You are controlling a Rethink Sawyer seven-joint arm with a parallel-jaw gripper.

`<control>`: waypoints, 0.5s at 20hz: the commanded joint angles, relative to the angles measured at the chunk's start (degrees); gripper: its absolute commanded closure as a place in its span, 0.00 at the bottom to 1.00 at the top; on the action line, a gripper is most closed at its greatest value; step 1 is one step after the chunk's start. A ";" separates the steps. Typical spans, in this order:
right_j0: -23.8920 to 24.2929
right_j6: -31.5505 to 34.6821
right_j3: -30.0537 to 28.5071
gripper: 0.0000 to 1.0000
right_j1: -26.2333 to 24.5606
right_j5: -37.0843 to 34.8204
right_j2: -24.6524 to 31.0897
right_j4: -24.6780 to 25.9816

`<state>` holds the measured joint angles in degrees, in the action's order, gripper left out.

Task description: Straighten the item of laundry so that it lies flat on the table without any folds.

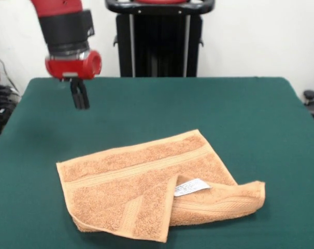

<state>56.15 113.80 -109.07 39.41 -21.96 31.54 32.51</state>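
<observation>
Right, status:
towel (141,181): orange-tan terry, lying on the table (240,109), toward the near edge, roughly centred left to right, well clear of the far edge.
fold state: not flat. Near edge is doubled over onto itself; a flap on the near-left runs up over the body and ends in a corner at the near edge. Right end is also folded, with a rolled lip showing at the near-right.
bands: one woven stripe runs along the far side of the towel, another shows on the folded flap and along the right-hand roll.
label (191,187): small, white, sitting on top at the fold, right of centre.
arm (66,36): red and black, coming down over the far-left part of the table.
gripper (80,98): dark fingers pointing down, close together with no clear gap, nothing held. Hangs above the cloth near the far-left corner, well apart from the towel.
</observation>
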 commanded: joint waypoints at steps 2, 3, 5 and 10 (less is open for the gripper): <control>-9.09 0.06 -4.96 1.00 14.72 -10.70 6.50 -8.13; -10.08 0.07 -3.92 1.00 14.92 -11.39 6.52 -8.83; -11.94 0.23 -1.88 1.00 14.62 -12.84 6.19 -10.05; -16.89 0.72 3.71 1.00 12.42 -14.78 3.80 -11.41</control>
<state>45.17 113.80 -107.93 51.56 -28.94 31.85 24.26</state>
